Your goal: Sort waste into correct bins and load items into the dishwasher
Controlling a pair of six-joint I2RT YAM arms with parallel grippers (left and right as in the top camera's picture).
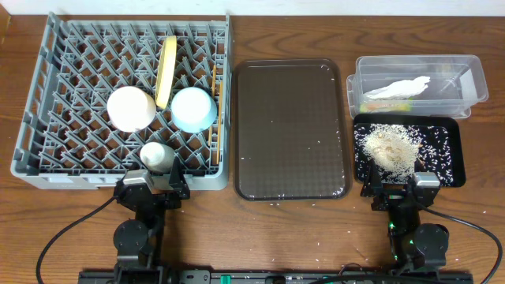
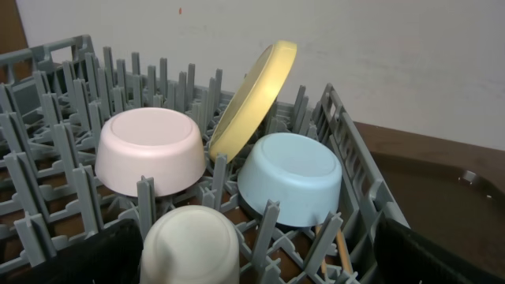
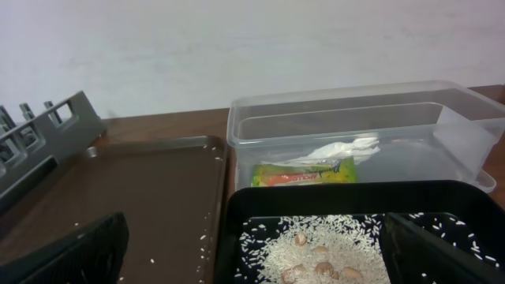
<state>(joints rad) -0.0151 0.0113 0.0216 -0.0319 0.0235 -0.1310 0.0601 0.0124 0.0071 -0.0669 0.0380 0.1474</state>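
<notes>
The grey dish rack (image 1: 31, 95) holds a yellow plate (image 1: 166, 69) on edge, an upturned white bowl (image 1: 131, 108), a light blue bowl (image 1: 193, 109), a white cup (image 1: 157, 156) and chopsticks (image 1: 214, 118). My left gripper (image 1: 152, 185) is open at the rack's front edge, with the cup (image 2: 189, 248) just ahead between the wide fingers, untouched. The clear tub (image 1: 465, 79) contains the napkin (image 1: 398, 88) and wrapper (image 3: 304, 175). Rice scraps (image 1: 388, 150) lie heaped in the black tray (image 1: 450, 150). My right gripper (image 1: 402, 188) is open and empty at that tray's near edge.
A dark brown serving tray (image 1: 289, 130) lies between the rack and the bins, with a few stray rice grains on it. More grains dot the wooden table near the front. Cables run from both arm bases along the front edge.
</notes>
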